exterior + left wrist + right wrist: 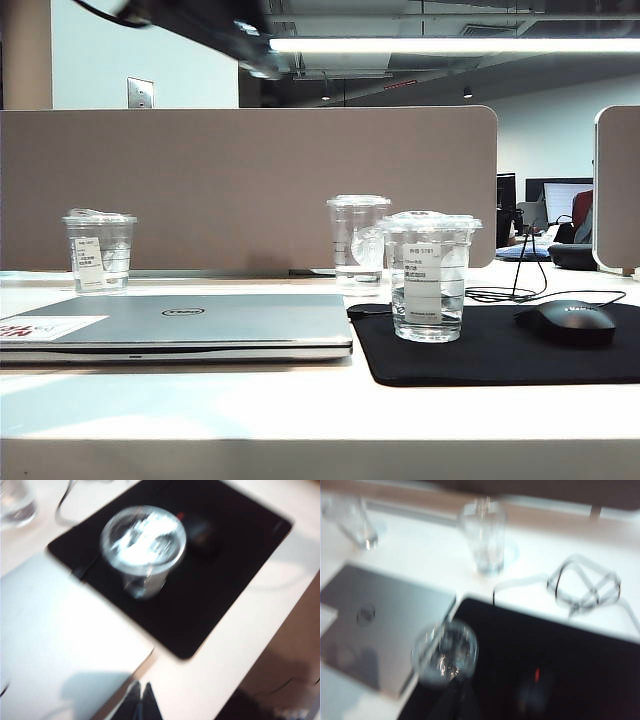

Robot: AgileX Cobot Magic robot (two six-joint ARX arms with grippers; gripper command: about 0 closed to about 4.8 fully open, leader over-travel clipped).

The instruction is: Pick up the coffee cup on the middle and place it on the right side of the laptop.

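Left wrist view, coffee cup (143, 545) beyond closed left gripper (141, 702)

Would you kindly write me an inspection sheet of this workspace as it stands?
Surface: white desk with a black mouse mat on its right part.
Job's things: short clear plastic coffee cup with domed lid and white label stands upright on the mat, right of the closed silver-grey Dell laptop.
Clutter: taller clear cup behind; short labelled clear cup far left; black mouse on the mat.
Grippers: left gripper shut, empty, raised above the desk; right gripper raised high above the desk, state blurred.
Cables: black cable behind the mat.
Surroundings: beige partition, office beyond.
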